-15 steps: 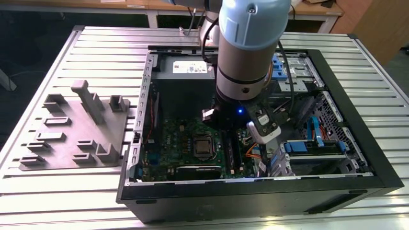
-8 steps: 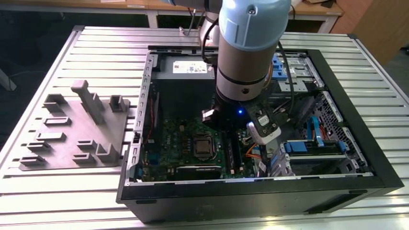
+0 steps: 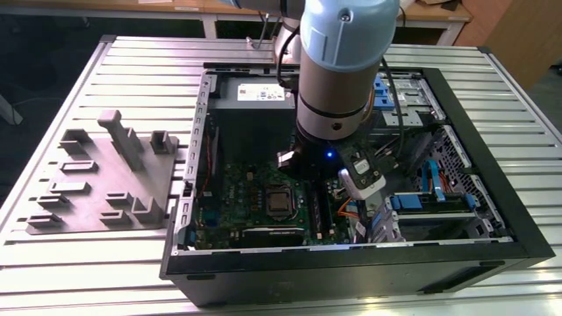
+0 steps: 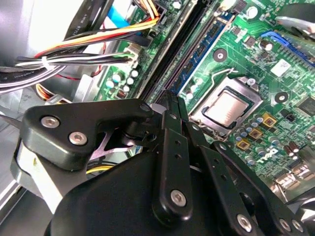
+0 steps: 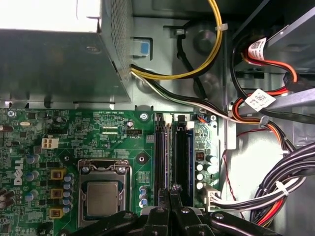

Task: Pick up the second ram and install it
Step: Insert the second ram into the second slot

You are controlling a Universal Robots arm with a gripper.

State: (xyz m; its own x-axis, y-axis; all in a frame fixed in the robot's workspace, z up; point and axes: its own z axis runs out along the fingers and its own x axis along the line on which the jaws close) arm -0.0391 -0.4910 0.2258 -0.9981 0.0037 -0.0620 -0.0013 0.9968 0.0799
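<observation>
One arm: upright, wrist down inside case middle.
Gripper: fingers pressed together; any load cannot be told.
Place: above slots at board edge.

Exterior view: camera high and set back, tilted down over the open computer case lying on the slatted table. The whole case is in frame, with the arm blocking its middle.

First wrist view: close in, facing squarely down onto the motherboard, with the gripper at the frame's edge.

Second wrist view: closer still and canted, skimming obliquely across the board past the gripper's body.

All three views share the processor socket. Both wrist views share the memory slots.
</observation>
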